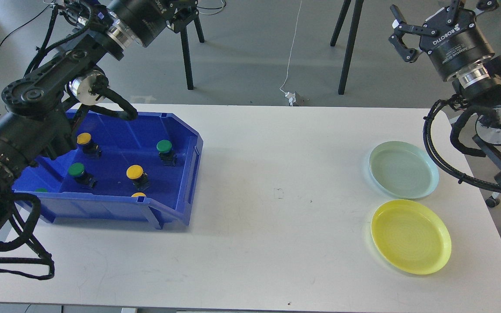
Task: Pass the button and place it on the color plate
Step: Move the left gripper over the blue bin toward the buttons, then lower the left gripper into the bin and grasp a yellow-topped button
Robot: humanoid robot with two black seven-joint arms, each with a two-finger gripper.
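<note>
Several push buttons with yellow or green caps lie in the blue bin (189,174) at the left: a yellow one (84,139), a green one (164,146), another green one (76,169) and another yellow one (135,172). Two more show only as cap edges behind the bin's front wall. A pale green plate (402,169) and a yellow plate (410,236) rest on the table's right side, both bare. My left gripper (180,16) is raised above the bin's far side, partly cut off by the frame top. My right gripper (420,21) hangs high at the right, open and holding nothing.
The white table (276,217) spans the view. Black tripod legs (346,48) and a white cable with a plug (292,95) stand on the floor behind its far edge. My left arm covers the bin's left end.
</note>
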